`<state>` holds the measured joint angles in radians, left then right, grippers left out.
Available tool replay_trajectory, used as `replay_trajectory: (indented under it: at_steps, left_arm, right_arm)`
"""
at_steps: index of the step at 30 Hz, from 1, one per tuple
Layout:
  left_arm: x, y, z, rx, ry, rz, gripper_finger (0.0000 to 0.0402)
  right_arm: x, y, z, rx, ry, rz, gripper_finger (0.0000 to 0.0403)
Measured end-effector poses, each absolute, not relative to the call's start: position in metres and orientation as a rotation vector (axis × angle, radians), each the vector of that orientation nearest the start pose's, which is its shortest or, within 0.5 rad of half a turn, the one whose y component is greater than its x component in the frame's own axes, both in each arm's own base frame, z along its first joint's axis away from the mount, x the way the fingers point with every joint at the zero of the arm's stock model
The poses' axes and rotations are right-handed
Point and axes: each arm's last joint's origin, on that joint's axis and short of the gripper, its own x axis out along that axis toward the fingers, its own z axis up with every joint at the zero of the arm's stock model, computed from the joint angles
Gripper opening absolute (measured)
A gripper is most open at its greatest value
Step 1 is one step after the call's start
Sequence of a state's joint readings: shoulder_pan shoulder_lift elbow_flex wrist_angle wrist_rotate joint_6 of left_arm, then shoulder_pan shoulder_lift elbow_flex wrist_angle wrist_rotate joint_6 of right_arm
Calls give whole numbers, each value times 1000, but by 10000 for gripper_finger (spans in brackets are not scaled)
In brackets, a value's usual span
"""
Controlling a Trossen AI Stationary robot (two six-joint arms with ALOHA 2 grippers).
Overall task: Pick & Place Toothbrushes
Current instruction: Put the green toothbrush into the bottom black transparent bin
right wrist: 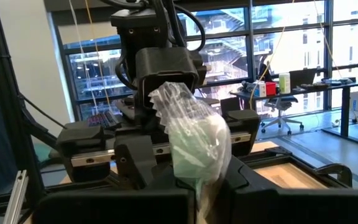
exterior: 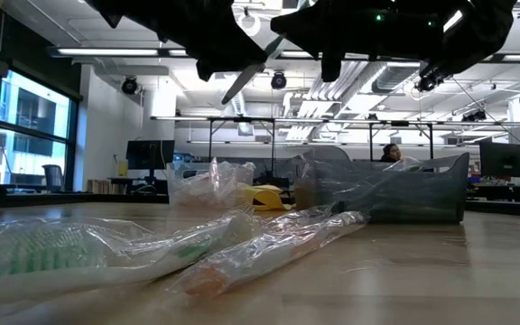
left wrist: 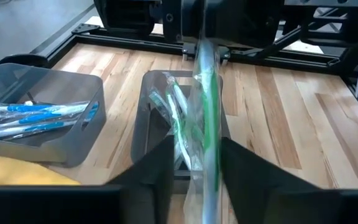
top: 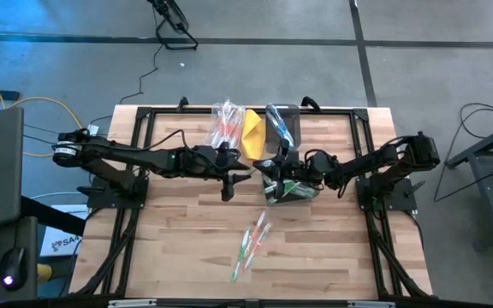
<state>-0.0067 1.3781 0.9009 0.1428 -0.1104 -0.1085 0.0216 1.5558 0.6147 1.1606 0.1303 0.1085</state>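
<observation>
Right gripper clamps the green-handled wrapped toothbrush; left fingers open alongside its length, centre frame.

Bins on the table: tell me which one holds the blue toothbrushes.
The far bin, next to the yellow cloth, holds the blue toothbrushes. The other bin, under the two pincers, holds green ones.
</observation>
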Motion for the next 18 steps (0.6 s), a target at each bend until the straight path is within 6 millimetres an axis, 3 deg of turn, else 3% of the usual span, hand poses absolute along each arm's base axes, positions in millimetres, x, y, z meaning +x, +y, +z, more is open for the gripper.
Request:
replay_trajectory:
  at_steps: [5, 8, 14, 18]
  left_arm:
    - [306, 1, 273, -64, 315, 116, 194]
    - [303, 1, 282, -38, 295, 111, 220]
    - [288, 2, 324, -41, 223, 120, 229]
    - [275, 2, 336, -42, 214, 122, 230]
  right_arm:
    - [303, 3, 225, 126, -220, -96, 5]
    - [302, 2, 226, 127, -195, -103, 5]
    - [287, 1, 238, 121, -76, -208, 5]
    - [268, 10, 255, 148, -26, -228, 5]
